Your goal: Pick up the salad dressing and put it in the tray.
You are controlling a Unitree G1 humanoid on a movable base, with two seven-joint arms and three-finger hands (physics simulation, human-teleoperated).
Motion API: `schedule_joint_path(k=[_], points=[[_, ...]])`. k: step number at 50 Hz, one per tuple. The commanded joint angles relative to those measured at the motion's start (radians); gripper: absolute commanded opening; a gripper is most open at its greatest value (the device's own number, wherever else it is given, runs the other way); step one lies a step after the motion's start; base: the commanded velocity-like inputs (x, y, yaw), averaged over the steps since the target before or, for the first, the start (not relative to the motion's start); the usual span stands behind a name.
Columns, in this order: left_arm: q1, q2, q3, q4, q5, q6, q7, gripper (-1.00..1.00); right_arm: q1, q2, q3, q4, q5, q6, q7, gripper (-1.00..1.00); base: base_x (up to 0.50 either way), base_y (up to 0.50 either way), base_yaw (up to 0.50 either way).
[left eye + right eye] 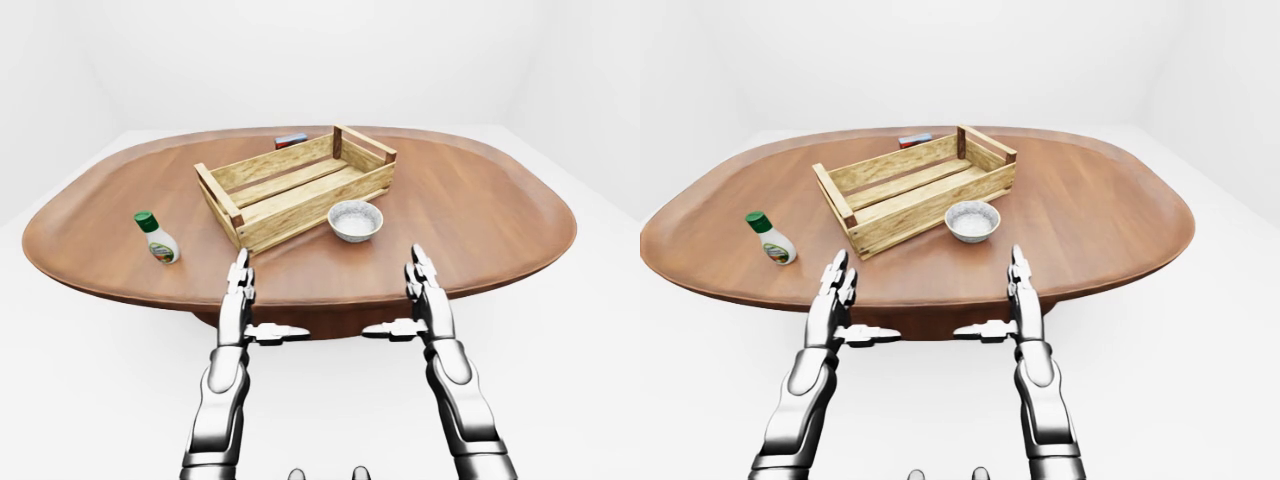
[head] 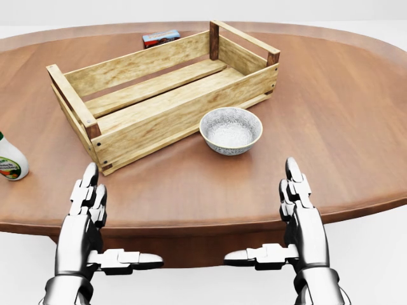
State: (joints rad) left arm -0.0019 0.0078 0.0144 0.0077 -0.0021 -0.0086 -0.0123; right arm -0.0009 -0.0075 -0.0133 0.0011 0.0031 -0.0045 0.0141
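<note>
Oval wooden table (image 1: 480,215): upright salad dressing bottle (image 1: 157,238) looks light, rigid, slick, best gripped mid-body; left hand (image 1: 238,290) and right hand (image 1: 424,290) both splayed, empty.

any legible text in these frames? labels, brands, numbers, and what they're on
None can be read.
Salad dressing bottle: its label carries print, too small and blurred to read.
Small red and blue box beyond the wooden tray: coloured packaging, no lettering resolves.
Bowl, table: no text or marks.

Small box (image 2: 161,38) half hidden behind tray (image 2: 73,95)
</note>
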Motion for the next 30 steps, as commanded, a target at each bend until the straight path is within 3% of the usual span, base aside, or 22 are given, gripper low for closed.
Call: schedule_joint_path(k=[1,2,5,7,8,9,12,17,18,23,26,30], points=[[0.002,0.011,0.022,-0.014,-0.001,0.006,-0.016,1.00,0.000,-0.010,-0.020,-0.006,0.013,-0.005,0.030,1.00,0.00,0.00,0.00],[0.002,0.011,0.022,-0.015,-0.001,0.006,-0.016,1.00,0.000,-0.010,-0.020,-0.006,0.014,-0.005,0.030,1.00,0.00,0.00,0.00],[0.006,0.012,0.026,-0.062,-0.006,0.049,-0.013,1.00,0.006,-0.008,-0.011,-0.037,0.008,0.014,0.031,1.00,0.00,0.00,0.00],[0.012,0.015,0.038,-0.151,-0.024,0.096,-0.012,1.00,0.019,-0.009,-0.012,-0.104,0.008,0.048,0.030,1.00,0.00,0.00,0.00],[0.012,0.016,0.040,-0.168,-0.024,0.096,-0.010,1.00,0.020,-0.010,-0.013,-0.118,0.001,0.059,0.026,1.00,0.00,0.00,0.00],[0.014,0.021,0.050,-0.249,-0.027,0.096,-0.003,1.00,0.023,-0.017,-0.021,-0.207,-0.006,0.092,0.020,1.00,0.00,0.00,0.00],[-0.004,0.038,0.107,-0.441,-0.072,0.096,-0.007,1.00,0.032,-0.028,-0.071,-0.462,0.000,0.092,0.012,1.00,0.00,0.00,0.00],[-0.117,0.121,0.284,-0.643,-0.174,0.096,0.017,1.00,-0.014,-0.073,-0.185,-0.733,-0.051,0.092,0.027,1.00,0.00,0.00,0.00],[-0.157,0.157,0.343,-0.640,-0.203,0.096,0.024,1.00,-0.031,-0.089,-0.230,-0.773,-0.051,0.092,0.033,1.00,0.00,0.00,0.00],[-0.239,0.287,0.495,-0.669,-0.317,0.096,0.079,1.00,-0.067,-0.094,-0.321,-0.832,-0.013,0.092,0.053,1.00,0.00,0.00,0.00],[-0.277,0.371,0.579,-0.689,-0.398,0.096,0.122,1.00,-0.065,-0.100,-0.312,-0.860,-0.030,0.092,0.034,1.00,0.00,0.00,0.00],[-0.295,0.450,0.638,-0.691,-0.485,0.096,0.173,1.00,-0.053,-0.108,-0.284,-0.850,-0.040,0.092,0.050,1.00,0.00,0.00,0.00]])
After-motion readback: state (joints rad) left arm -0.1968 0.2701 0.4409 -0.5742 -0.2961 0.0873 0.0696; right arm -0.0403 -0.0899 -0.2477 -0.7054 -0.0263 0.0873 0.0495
